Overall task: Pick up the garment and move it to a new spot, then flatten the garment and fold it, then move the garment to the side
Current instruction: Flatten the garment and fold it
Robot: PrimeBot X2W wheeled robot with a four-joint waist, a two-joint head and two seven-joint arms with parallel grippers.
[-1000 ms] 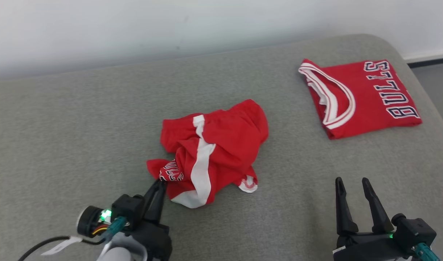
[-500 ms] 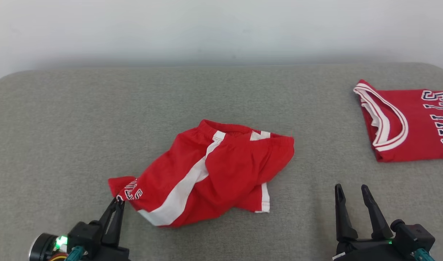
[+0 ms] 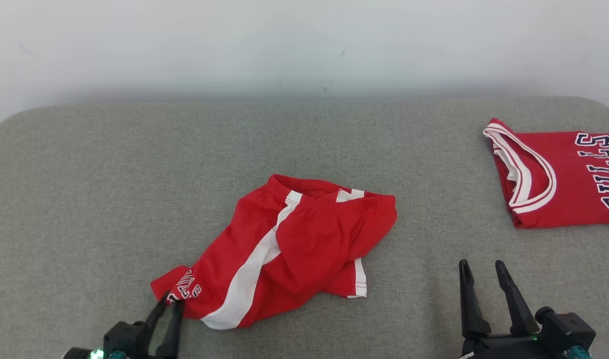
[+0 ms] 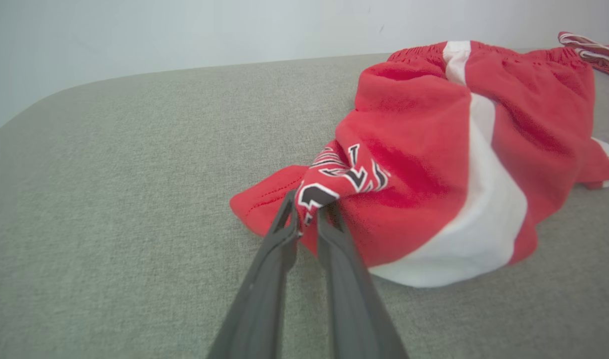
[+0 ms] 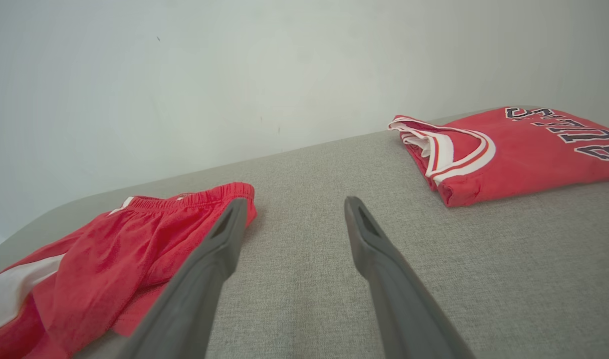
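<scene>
**Limp red shorts nipped at one corner, open cushion all around**

The red shorts (image 3: 294,244) lie rumpled near the middle of the grey cushion (image 3: 109,174), with the waistband (image 3: 334,192) turned away from the robot and the legs toward it. The left gripper (image 4: 309,207) has its fingers pressed together on the lettered hem corner of the near-left leg, a small fold of cloth nipped between the tips. The right gripper (image 3: 480,264) is spread and empty over bare cushion, near the shorts' right side but clear of them.

The fabric looks thin, light and limp. It will likely sag and bunch from any single hold, and a small pinch could slip out under a hard tug. Two-point holds look best: the two corners of a hem, or the ends of the elastic waistband, which is thicker and should grip more surely. The white-trimmed hem (image 3: 359,281) of the other leg lies nearest the free gripper.

Room is generous. A wide bare stretch opens to the left, and more lies between the shorts and the folded jersey (image 3: 558,184) at the far right, well apart. The wall (image 3: 284,45) closes the far edge and the cushion's corners round off, so spreading looks safest kept central.
</scene>
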